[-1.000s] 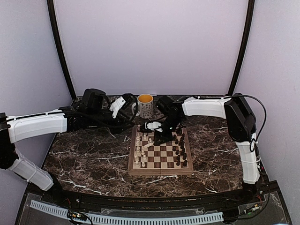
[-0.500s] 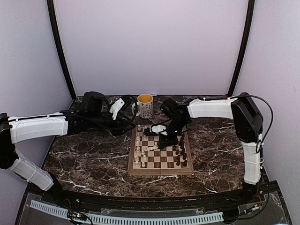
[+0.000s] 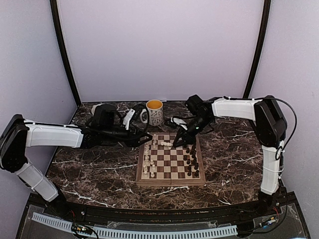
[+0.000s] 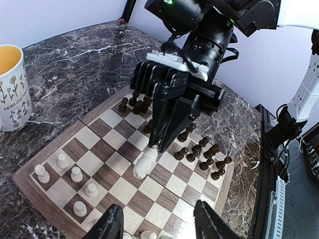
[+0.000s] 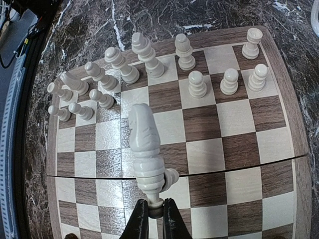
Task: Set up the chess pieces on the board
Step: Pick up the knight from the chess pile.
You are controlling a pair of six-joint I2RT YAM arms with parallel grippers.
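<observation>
Overhead: the wooden board (image 3: 169, 181) lies mid-table, a mug (image 3: 155, 113) behind it. The right gripper (image 3: 174, 143) hangs over the board's far edge, with the left gripper (image 3: 146, 140) just beside the far left corner.

Left wrist: the left gripper (image 4: 160, 223) has its jaws spread and bare. Opposite it, the right gripper (image 4: 152, 147) pinches a cream-white piece (image 4: 144, 164) above central squares, with dark pieces (image 4: 199, 149) beyond.

Right wrist: the right gripper (image 5: 152, 211) is clamped on the cream-white piece (image 5: 144, 144), with white pieces (image 5: 189, 55) crowding the far rows.

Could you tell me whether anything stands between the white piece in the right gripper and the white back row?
Yes: a row of white pawns stands in front of the back row, and the open left gripper hovers over that side of the board. The white piece is over the middle squares.
</observation>
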